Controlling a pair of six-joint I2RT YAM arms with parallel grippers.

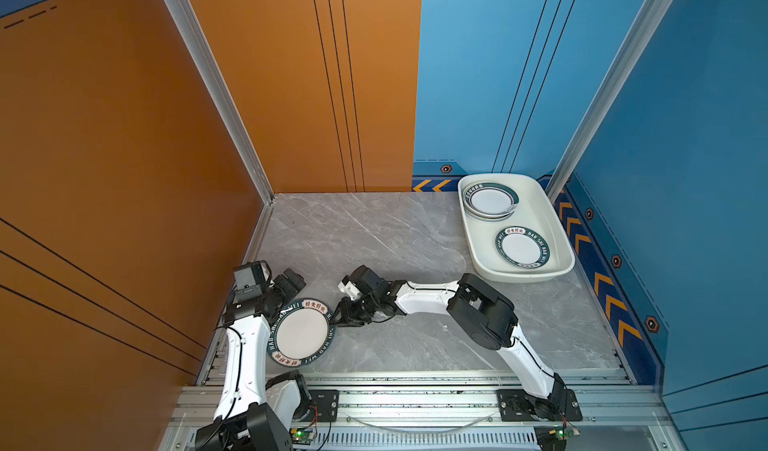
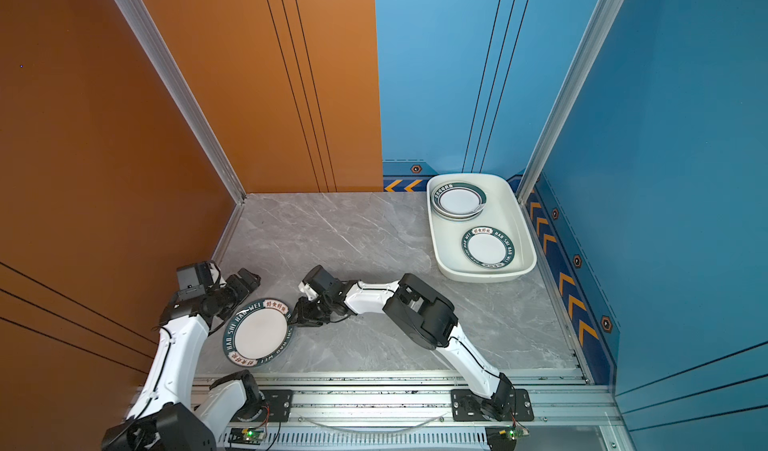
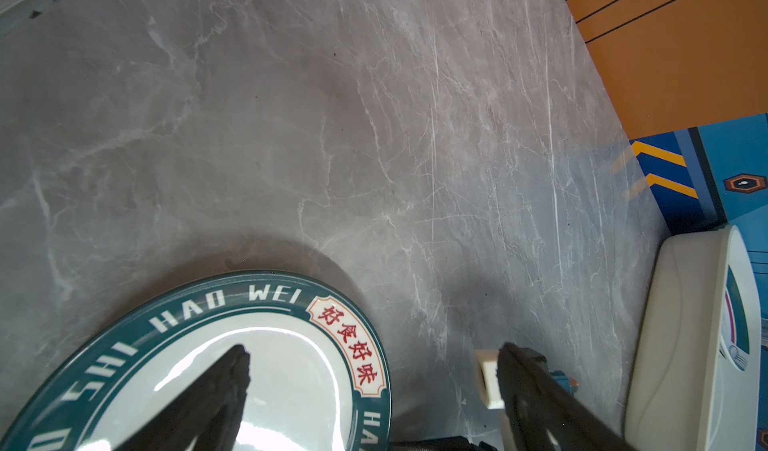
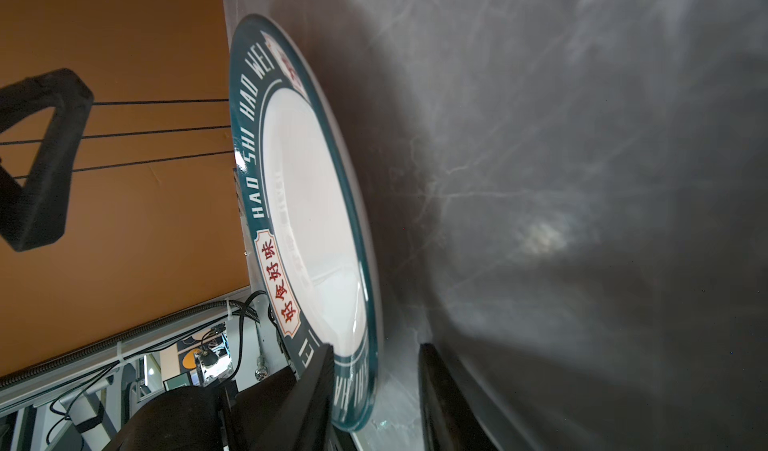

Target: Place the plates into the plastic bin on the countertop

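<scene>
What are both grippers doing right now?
Left gripper: open, holding nothing.
Right gripper: closing, jaws straddling the rim of the green-rimmed plate, not clamped.

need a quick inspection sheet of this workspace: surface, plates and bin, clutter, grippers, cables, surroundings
surface: grey marble countertop, no spills seen
job's things: green-rimmed plate on the countertop, front left; plastic bin far right holds a plate stack and a single plate
clutter: nothing seen
grippers: left gripper open, one finger over the plate; right gripper closing, jaws straddling the plate's rim, not yet clamped
cables: black cable along each arm
surroundings: orange wall, blue wall, aluminium rail in front
</scene>
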